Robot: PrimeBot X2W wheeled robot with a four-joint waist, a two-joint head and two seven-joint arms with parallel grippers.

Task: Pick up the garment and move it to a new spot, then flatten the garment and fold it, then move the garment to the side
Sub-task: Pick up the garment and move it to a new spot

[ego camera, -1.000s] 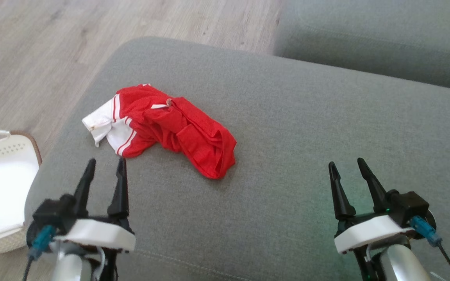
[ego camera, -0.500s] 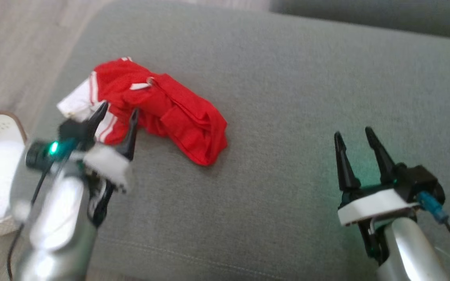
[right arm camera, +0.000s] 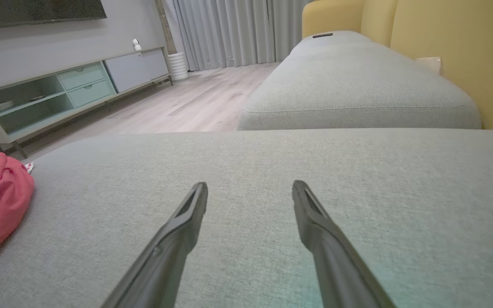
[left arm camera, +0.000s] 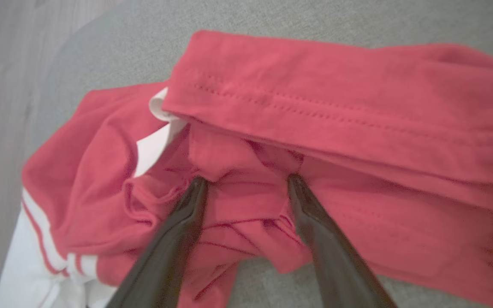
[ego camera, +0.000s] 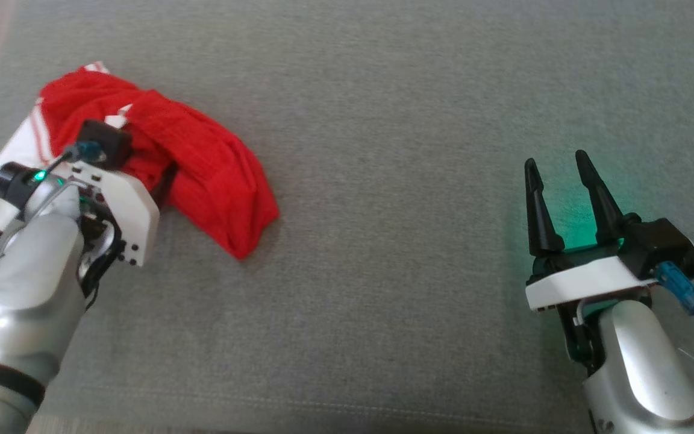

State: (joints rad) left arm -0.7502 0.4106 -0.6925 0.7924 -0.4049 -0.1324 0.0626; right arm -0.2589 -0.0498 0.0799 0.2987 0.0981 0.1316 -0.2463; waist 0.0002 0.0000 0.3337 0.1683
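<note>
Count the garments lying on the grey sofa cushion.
1: a crumpled red-and-white garment at the cushion's left side, with the open left gripper poised on it. Its folds could hide something smaller.

The left gripper (ego camera: 157,175) overlaps the red garment (ego camera: 214,175); the right gripper (ego camera: 556,159) shows jaws apart.

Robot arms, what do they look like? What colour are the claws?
Each arm is shiny silver with a white plate at the wrist. The right claw and left claw have two long, pointed black fingers each. A teal plug with a thin black cable sits by each wrist, near a green light.
</note>
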